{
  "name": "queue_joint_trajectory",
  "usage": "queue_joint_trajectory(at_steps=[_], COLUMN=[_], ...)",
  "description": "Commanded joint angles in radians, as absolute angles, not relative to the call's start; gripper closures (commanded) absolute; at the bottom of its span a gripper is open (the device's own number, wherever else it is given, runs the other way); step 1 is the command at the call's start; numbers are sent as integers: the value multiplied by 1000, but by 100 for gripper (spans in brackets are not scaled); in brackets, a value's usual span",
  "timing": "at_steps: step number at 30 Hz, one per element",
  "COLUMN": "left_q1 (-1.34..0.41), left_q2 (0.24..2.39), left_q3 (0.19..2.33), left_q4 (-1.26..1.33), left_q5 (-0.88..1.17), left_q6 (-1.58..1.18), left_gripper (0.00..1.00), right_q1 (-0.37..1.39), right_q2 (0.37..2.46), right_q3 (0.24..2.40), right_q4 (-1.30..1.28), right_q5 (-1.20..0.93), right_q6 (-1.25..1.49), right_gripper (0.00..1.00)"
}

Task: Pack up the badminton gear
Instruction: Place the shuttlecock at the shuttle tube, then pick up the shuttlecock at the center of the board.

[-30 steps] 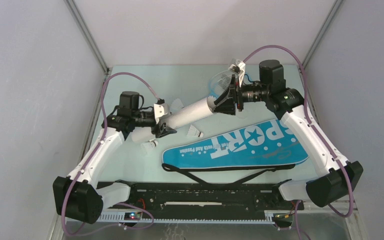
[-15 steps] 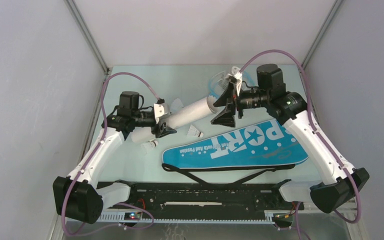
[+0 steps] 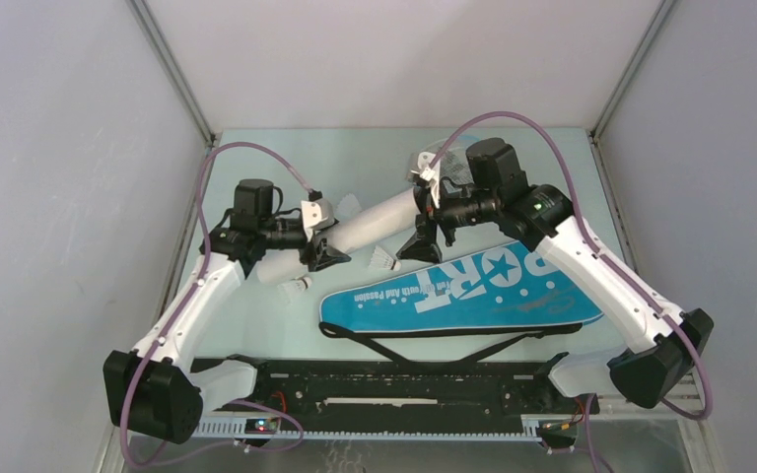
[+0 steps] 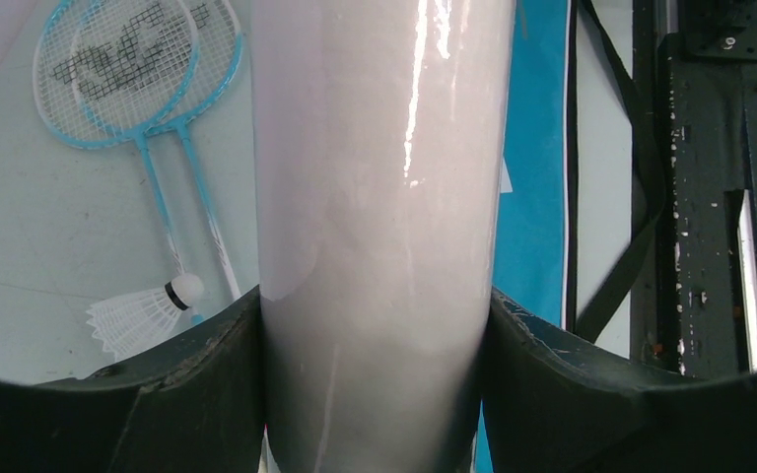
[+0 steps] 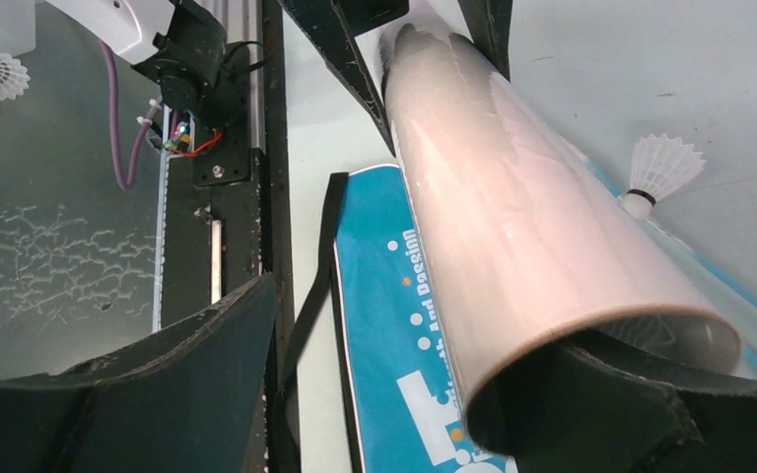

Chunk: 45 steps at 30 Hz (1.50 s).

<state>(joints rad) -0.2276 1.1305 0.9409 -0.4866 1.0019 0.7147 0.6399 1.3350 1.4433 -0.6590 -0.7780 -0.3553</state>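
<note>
The left claw (image 3: 322, 236) pinches the white tube (image 3: 375, 219), probably to steady it for filling, while the right claw (image 3: 423, 210) stands spread at its open end.

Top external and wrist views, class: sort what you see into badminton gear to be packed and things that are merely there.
To pack:
- white tube, clamped in the left tool
- light-blue rackets
- shuttlecocks
- blue SPORT bag

Merely there:
- black mounting rail
- purple cables
</note>
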Motion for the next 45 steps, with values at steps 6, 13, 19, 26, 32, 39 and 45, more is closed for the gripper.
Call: queue_joint_trajectory(at_steps=[6, 13, 19, 26, 32, 39, 45], left_q1=[-229, -229, -225, -193, -145, -73, -35], left_q2=[1111, 1116, 1129, 1110, 1114, 1105, 1101], left_q3=[902, 895, 906, 913, 967, 994, 1011], left_q4=[-371, -372, -372, -314, -260, -201, -209], left_q5=[1054, 1020, 1014, 939, 715, 519, 455], left_q6=[658, 672, 661, 555, 359, 224, 198], left_gripper=[82, 82, 82, 82, 83, 84, 84], right_q1=[663, 573, 459, 346, 377, 594, 693], right_q2=[1389, 1317, 1247, 1201, 1300, 1523, 1737], right_q3=[1494, 1534, 1554, 1418, 1292, 1298, 1435], right_q4=[-686, -729, -753, -642, -528, -428, -518], right_q5=[-849, -808, -821, -779, -643, -322, -377], right_q6=[-343, -371, -381, -325, -252, -237, -458], right_gripper=[13, 3, 0, 1, 8, 8, 8])
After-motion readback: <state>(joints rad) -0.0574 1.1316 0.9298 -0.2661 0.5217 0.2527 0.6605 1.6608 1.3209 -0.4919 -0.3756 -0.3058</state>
